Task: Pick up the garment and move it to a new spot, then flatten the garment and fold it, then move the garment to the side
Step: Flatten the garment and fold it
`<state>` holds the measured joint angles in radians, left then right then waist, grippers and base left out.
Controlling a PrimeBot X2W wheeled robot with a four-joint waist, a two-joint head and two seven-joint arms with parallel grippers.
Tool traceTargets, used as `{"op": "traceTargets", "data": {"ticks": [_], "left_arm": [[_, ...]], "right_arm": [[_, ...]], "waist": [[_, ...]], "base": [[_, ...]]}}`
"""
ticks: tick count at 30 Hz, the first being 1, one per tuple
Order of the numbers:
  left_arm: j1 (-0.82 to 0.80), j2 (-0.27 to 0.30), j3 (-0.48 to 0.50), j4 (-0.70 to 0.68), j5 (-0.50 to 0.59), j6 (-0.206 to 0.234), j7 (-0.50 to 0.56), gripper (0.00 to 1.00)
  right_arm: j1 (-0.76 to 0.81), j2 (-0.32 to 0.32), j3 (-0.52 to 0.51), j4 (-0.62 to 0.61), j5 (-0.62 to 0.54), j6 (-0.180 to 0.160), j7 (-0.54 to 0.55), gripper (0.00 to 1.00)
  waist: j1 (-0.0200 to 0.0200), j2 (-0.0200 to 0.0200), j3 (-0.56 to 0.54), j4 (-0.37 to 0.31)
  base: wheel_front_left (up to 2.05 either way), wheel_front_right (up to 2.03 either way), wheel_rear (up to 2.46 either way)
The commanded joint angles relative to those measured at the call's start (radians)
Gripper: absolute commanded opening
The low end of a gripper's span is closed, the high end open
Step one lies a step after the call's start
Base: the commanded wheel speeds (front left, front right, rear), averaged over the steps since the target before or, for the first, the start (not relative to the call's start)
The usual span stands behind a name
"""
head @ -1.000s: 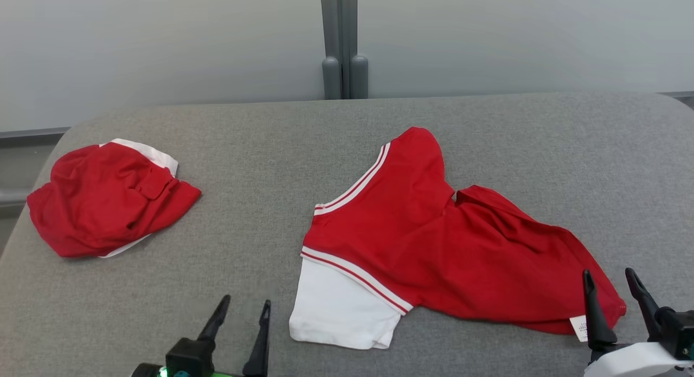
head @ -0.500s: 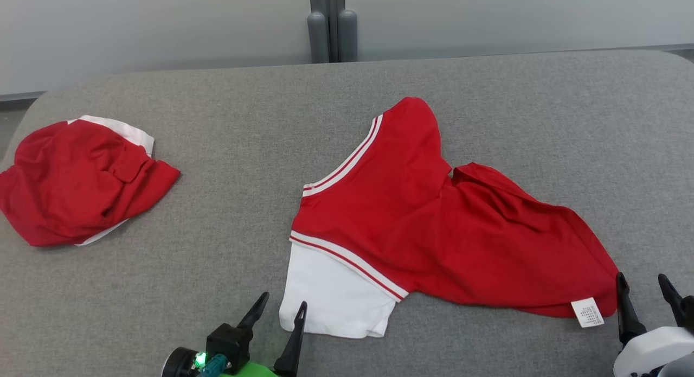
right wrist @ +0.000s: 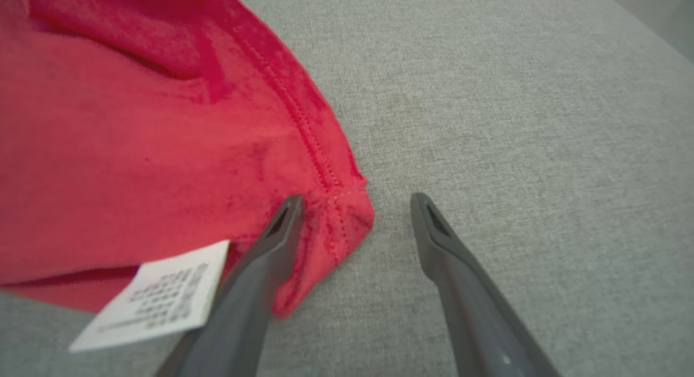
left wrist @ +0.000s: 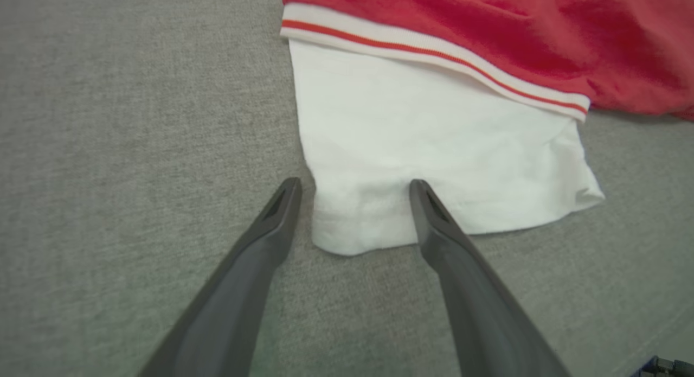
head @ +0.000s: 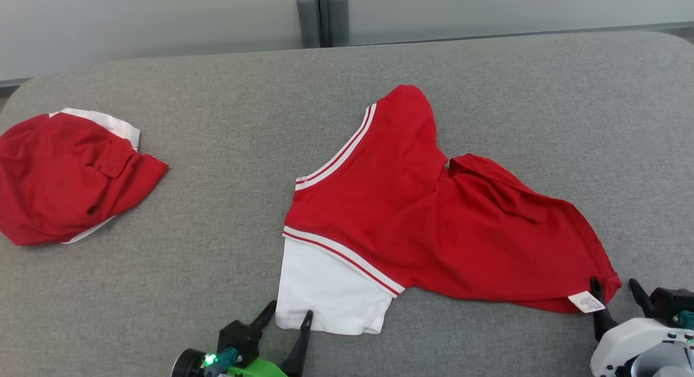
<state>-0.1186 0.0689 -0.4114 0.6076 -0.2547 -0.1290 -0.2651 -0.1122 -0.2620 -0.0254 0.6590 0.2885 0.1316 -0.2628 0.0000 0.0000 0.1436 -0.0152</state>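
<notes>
Head view: your left end effector [head: 288, 311], spread wide, straddles the white corner of the garment [head: 412, 214]; your right end effector [head: 614, 283], equally wide, straddles its tagged corner.

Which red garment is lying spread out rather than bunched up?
The middle garment, with a broad white panel; the left garment is a crumpled heap.

Grey fabric-covered surface [head: 217, 203] is carrying 2 items: red & white shirt [head: 412, 214] lying spread out centre-right, bunched red garment [head: 65, 176] sitting far left, well apart.
</notes>
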Motion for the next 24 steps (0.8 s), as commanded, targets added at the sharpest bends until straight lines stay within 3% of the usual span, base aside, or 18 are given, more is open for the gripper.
{"op": "traceTargets", "data": {"ticks": [1,2,3,4,5,11,17,24], "left_arm": [[-0.017,-0.001,-0.008,0.013,-0.011,-0.002,0.001,1.0],[-0.024,-0.003,-0.014,0.014,-0.015,-0.002,0.001,1.0],[-0.025,-0.004,-0.022,0.018,-0.025,-0.002,0.001,1.0],[-0.028,-0.005,-0.029,0.018,-0.031,-0.002,0.001,0.44],[-0.03,-0.005,-0.032,0.013,-0.034,-0.002,0.001,0.0],[-0.023,-0.006,-0.019,-0.048,-0.052,-0.002,0.001,0.0],[-0.043,0.004,0.028,-0.152,-0.096,-0.002,0.001,0.0],[-0.203,0.083,0.015,-0.2,-0.119,-0.002,0.001,0.0]], "right_arm": [[-0.014,0.004,0.013,0.018,0.014,-0.002,-0.003,1.0],[-0.018,0.004,0.022,0.028,0.022,-0.002,-0.003,0.75],[-0.021,0.002,0.029,0.033,0.028,-0.002,-0.002,0.4],[-0.021,0.002,0.034,0.036,0.036,-0.002,-0.001,0.0],[-0.021,0.003,0.04,0.039,0.043,-0.002,-0.001,0.0],[0.002,-0.005,0.046,-0.048,0.065,-0.002,-0.002,0.0],[0.014,-0.007,0.062,-0.217,0.052,-0.002,-0.002,0.0],[-0.11,-0.019,0.127,-0.326,0.051,-0.002,-0.002,0.0]], "waist": [[0.0,0.0,0.002,0.003],[0.0,0.0,0.003,0.004],[0.0,0.0,0.002,0.004],[0.0,0.0,0.001,0.005],[0.0,0.0,-0.001,0.005],[0.0,0.0,-0.016,0.005],[0.0,0.0,-0.027,0.004],[0.0,0.0,-0.013,-0.007]], "base": [[0.0,0.0,0.0],[0.0,0.0,0.0],[0.0,0.0,0.0],[0.0,0.0,0.0],[0.0,0.0,0.0],[0.0,0.0,0.0],[0.0,0.0,0.0],[0.0,0.0,0.0]]}}
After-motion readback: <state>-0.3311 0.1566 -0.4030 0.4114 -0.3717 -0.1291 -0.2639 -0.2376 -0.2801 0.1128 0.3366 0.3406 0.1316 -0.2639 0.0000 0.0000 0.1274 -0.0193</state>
